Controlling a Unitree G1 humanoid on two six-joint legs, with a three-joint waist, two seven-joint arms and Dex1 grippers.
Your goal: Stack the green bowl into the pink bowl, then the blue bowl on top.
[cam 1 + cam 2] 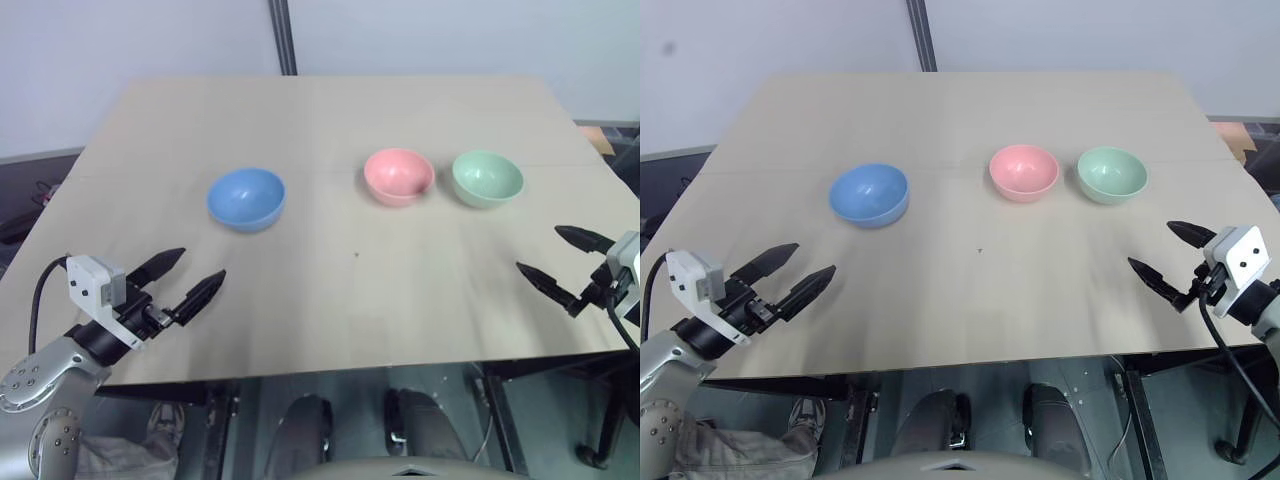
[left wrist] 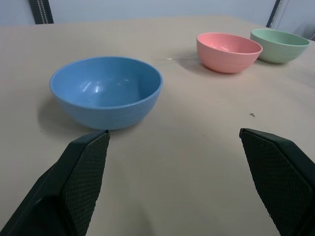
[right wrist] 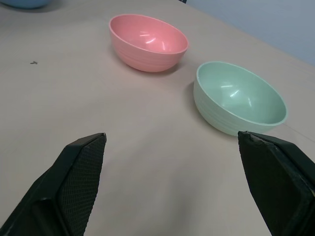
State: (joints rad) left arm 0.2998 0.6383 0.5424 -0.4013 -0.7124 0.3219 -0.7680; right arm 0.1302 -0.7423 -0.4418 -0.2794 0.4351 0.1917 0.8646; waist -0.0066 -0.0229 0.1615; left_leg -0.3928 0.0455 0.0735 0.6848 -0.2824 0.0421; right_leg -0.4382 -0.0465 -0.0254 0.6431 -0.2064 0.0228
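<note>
Three bowls stand apart and upright on the tan table point(image 1: 330, 290). The blue bowl point(image 1: 246, 198) is at the left, the pink bowl point(image 1: 399, 176) right of centre, and the green bowl point(image 1: 487, 179) just to its right. My left gripper point(image 1: 194, 273) hovers open near the front left edge, pointing toward the blue bowl point(image 2: 106, 91), with nothing between its fingers. My right gripper point(image 1: 555, 258) stands open at the front right, aimed at the green bowl point(image 3: 237, 98) and pink bowl point(image 3: 148, 42), also empty.
The table's front edge point(image 1: 350, 368) runs just below both grippers. A dark vertical post point(image 1: 283, 38) rises behind the table's far edge. A small dark speck point(image 1: 356, 254) lies on the tabletop near the middle.
</note>
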